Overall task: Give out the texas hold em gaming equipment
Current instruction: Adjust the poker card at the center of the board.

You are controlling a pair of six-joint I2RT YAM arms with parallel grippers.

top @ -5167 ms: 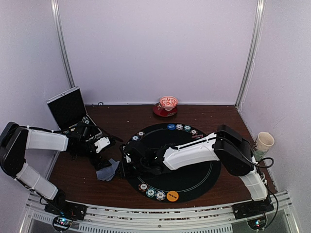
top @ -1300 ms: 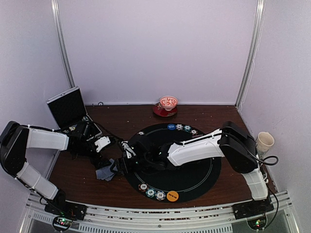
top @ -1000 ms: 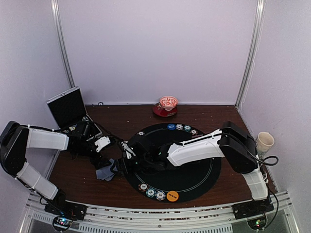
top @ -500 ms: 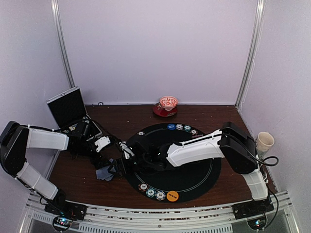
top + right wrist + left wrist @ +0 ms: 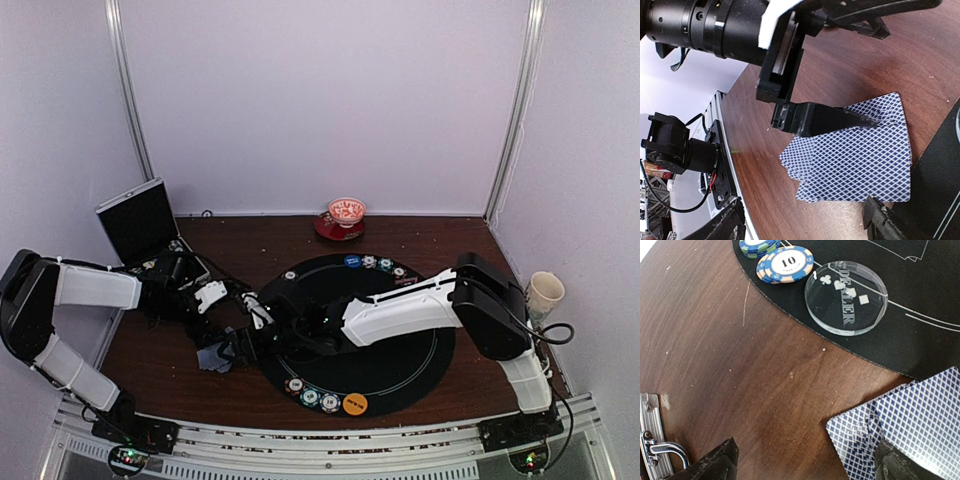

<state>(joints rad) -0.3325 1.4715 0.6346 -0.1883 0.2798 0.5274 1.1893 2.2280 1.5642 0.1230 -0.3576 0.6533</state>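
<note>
A fan of blue-backed playing cards (image 5: pixel 212 358) lies on the brown table left of the black mat (image 5: pixel 400 350). My left gripper (image 5: pixel 213 322) is open over them. In the left wrist view (image 5: pixel 805 467) its right fingertip (image 5: pixel 897 465) rests on the cards (image 5: pixel 915 425). My right gripper (image 5: pixel 238 345) is open and empty at the cards' mat side. Its wrist view (image 5: pixel 802 227) shows the cards (image 5: pixel 855 160) pinned under the left arm's finger (image 5: pixel 820 120). Striped chips (image 5: pixel 787 262) and a clear dealer disc (image 5: pixel 846 296) sit on the mat's edge.
More chips (image 5: pixel 310 396) and an orange disc (image 5: pixel 354 404) lie on the mat's near rim, with chips and a blue disc (image 5: pixel 351 261) on the far rim. An open black case (image 5: pixel 137 220) stands at back left, a red-and-white bowl (image 5: pixel 347 212) at the back, a paper cup (image 5: pixel 543 292) at the right.
My right gripper has moved slightly left beside the cards and now hides part of them. The left arm has hardly moved.
</note>
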